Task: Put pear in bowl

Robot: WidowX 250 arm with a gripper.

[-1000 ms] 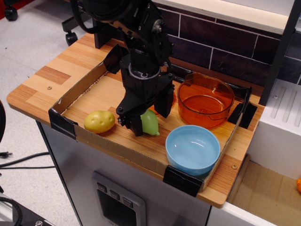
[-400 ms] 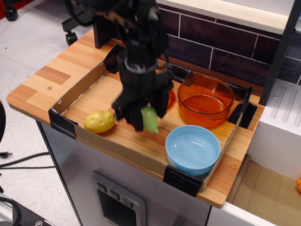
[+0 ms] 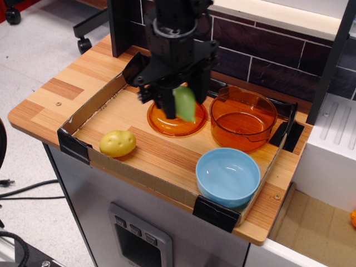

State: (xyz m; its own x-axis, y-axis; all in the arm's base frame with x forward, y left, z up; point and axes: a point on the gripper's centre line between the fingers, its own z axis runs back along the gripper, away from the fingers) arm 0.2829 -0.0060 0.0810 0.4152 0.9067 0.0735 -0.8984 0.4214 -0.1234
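The light-green pear [image 3: 184, 103] hangs in the air between the black gripper's [image 3: 179, 100] fingers, above the orange lid. The gripper is shut on the pear and stands well above the tray floor. The light-blue bowl [image 3: 228, 176] sits empty at the front right of the tray, to the lower right of the gripper and apart from it.
A yellow potato-like toy [image 3: 118, 143] lies at the front left of the tray. An orange lid [image 3: 177, 120] lies under the gripper. A transparent orange pot [image 3: 243, 118] stands behind the bowl. Low cardboard walls [image 3: 92, 105] edge the wooden tray.
The gripper has lifted the pear off the tray floor and moved up and back. The orange lid is now uncovered below it.
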